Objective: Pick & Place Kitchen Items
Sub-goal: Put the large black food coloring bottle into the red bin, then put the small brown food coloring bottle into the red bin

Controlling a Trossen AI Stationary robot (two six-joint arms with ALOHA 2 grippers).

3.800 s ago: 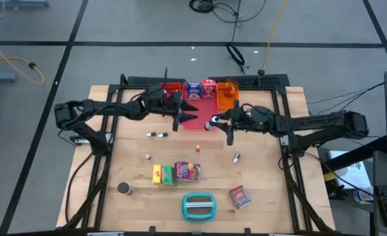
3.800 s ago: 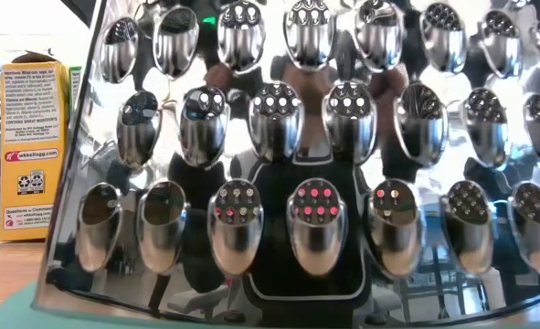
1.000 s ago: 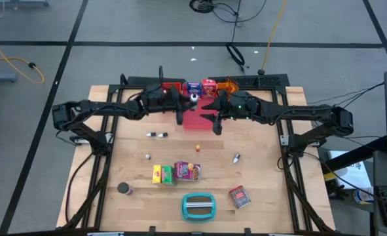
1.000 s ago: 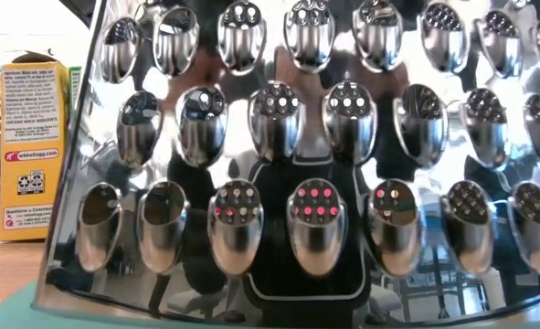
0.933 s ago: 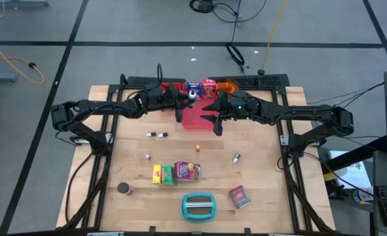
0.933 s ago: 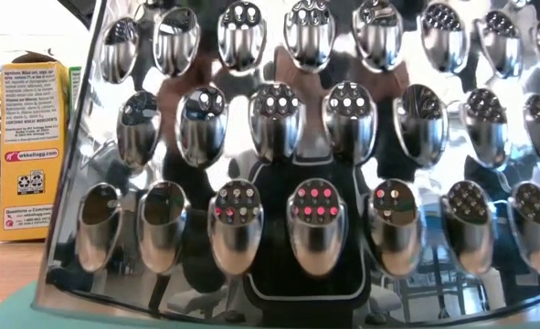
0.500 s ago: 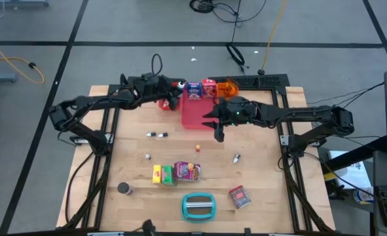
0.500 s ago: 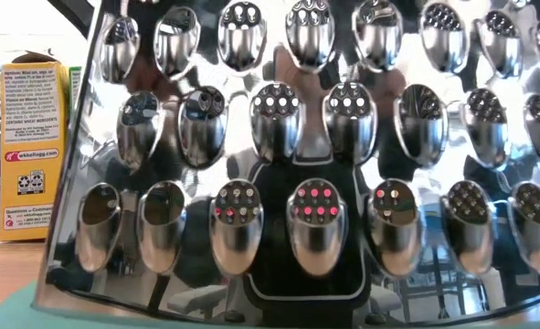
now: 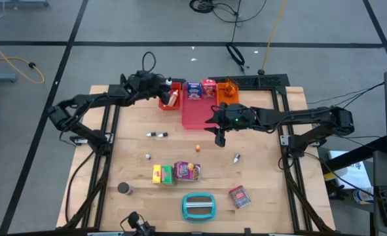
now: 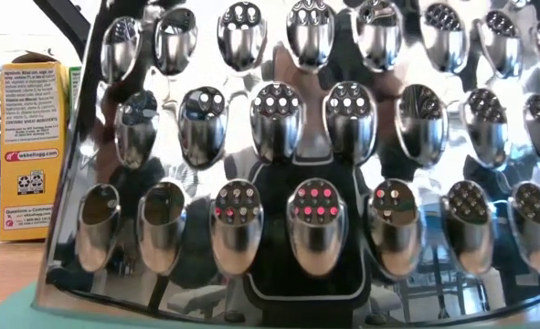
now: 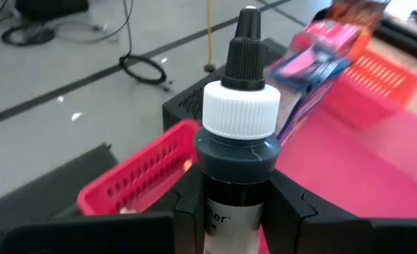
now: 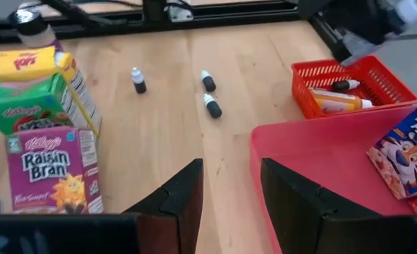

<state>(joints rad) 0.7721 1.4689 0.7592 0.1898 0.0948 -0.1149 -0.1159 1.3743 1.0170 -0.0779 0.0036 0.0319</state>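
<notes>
Wooden table [image 9: 258, 170] on grey floor [image 9: 114, 26]; left gripper [image 9: 162, 86] clenched on small bottle [image 11: 238, 148] above red basket [image 9: 169, 97]; right gripper [image 9: 218, 128] released, empty, over pink tray [image 9: 196, 115]; boxes [image 9: 179, 172] mid-table.

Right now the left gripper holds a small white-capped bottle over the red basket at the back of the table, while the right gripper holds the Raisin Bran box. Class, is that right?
Not quite. The left gripper does hold the white-capped bottle by the red basket, but the right gripper holds nothing: the right wrist view shows its fingers apart and empty, with the Raisin Bran box standing off to one side on the table.
</notes>
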